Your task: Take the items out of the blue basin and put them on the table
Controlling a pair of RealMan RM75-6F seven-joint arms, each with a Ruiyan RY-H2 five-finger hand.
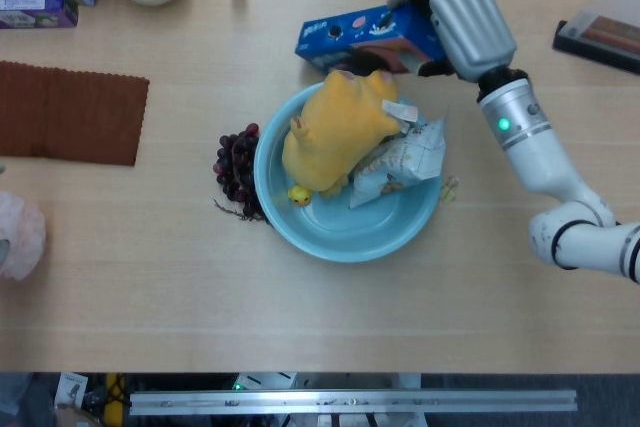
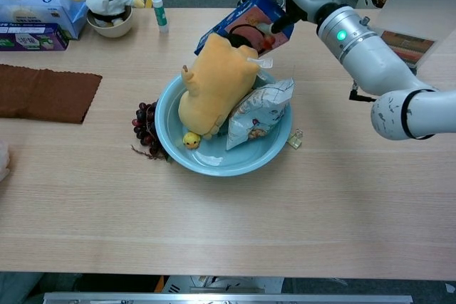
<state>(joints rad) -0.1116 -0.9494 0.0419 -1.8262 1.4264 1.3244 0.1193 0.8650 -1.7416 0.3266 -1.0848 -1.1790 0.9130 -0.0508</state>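
Right hand (image 1: 455, 22) grips the blue cookie box (image 1: 365, 35) just behind the blue basin (image 1: 345, 232).

Bright, even indoor light in both views, with little glare

Shadows on the table (image 1: 150, 277) are soft and short, lying close under the blue basin (image 1: 400, 232) and the blue box (image 1: 365, 32); focus is fair throughout, though fine print is too small to read, and the head view's left edge looks slightly smeared.

Blue basin (image 1: 330, 237) holding yellow plush (image 1: 335, 132), snack bag (image 1: 400, 160), small duck (image 1: 298, 195), blue cookie box (image 1: 365, 35) just behind.
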